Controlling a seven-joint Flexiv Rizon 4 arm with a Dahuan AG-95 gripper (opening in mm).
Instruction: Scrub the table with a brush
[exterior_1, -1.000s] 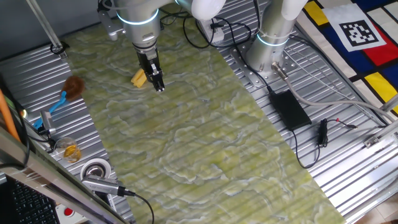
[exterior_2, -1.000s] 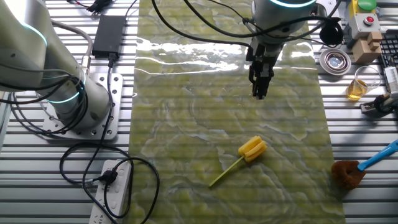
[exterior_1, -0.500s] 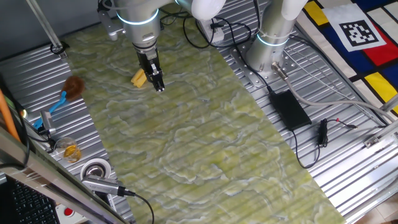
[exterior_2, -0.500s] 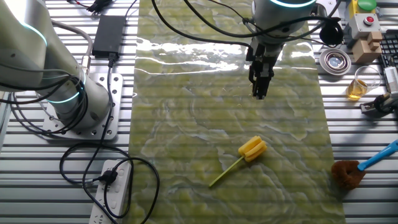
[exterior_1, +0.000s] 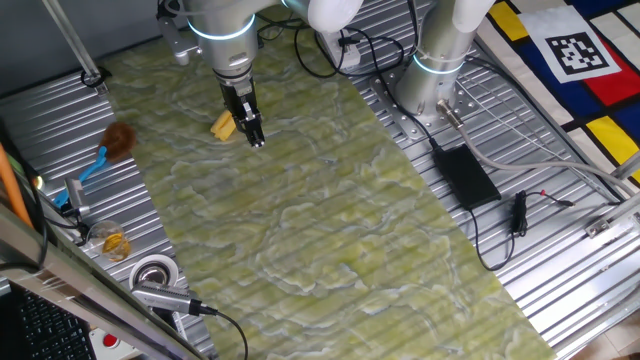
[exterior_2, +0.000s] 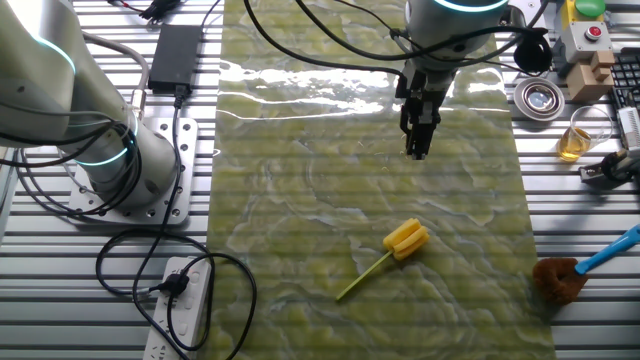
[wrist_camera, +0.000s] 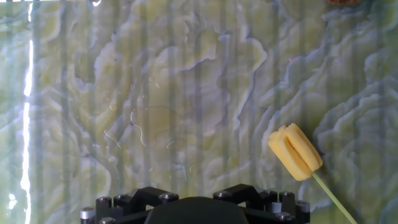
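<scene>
The yellow brush (exterior_2: 406, 239) lies flat on the marbled yellow-green table (exterior_2: 300, 200), its thin pale stem pointing toward the near left. My gripper (exterior_2: 416, 152) hangs above the table, well apart from the brush and farther back. Its fingers are fully open and hold nothing. In one fixed view the gripper (exterior_1: 257, 142) stands just right of the brush head (exterior_1: 224, 126), whose stem is hidden behind the fingers. In the hand view the brush head (wrist_camera: 295, 152) lies at the lower right on the table (wrist_camera: 155, 93); only the gripper's black base shows, not its fingertips.
A brown fluffy brush with a blue handle (exterior_2: 565, 277) lies on the ribbed metal panel right of the table. A roll of tape (exterior_2: 538, 96), a glass cup (exterior_2: 575, 140) and a button box (exterior_2: 585, 25) stand at the far right. A second arm's base (exterior_2: 130, 165), a power strip (exterior_2: 180, 310) and cables lie left.
</scene>
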